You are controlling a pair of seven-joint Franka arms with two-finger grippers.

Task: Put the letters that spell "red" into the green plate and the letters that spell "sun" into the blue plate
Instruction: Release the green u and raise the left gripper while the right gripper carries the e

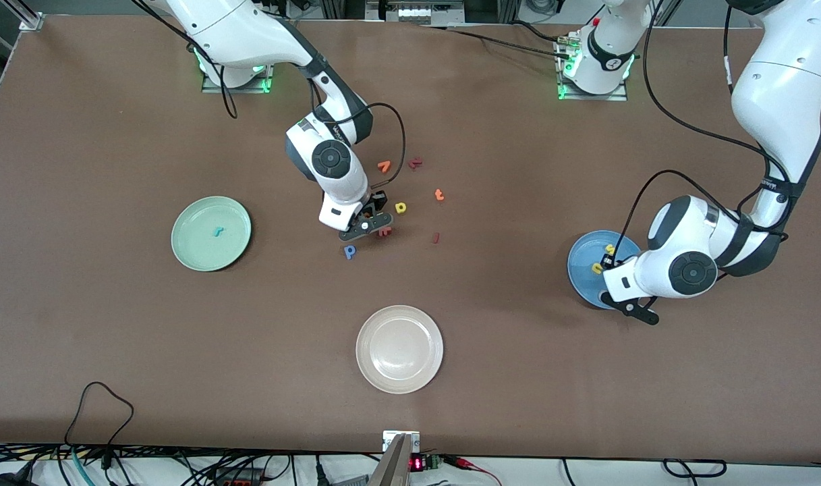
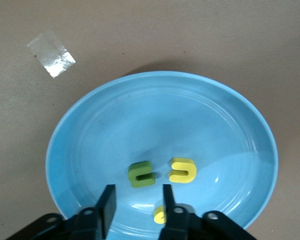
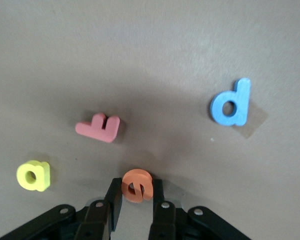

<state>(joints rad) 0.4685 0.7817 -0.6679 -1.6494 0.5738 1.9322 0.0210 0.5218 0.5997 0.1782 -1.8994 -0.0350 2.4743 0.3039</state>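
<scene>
Right tool pinching orange e off counter; next, carry to green plate. Left tool spread over blue plate, n dropped.

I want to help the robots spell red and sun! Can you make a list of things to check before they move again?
1. Right gripper is shut on the orange e, over the table among the loose letters: ok.
2. Teal r already lies in the green plate: ok.
3. Blue d is in the green plate: not ok, it lies on the table nearer the front camera than the gripper.
4. Green n and yellow u lie in the blue plate: ok.
5. Yellow s is in the blue plate: ok, though partly hidden.
6. Left gripper is open over the blue plate, holding nothing: ok.
</scene>
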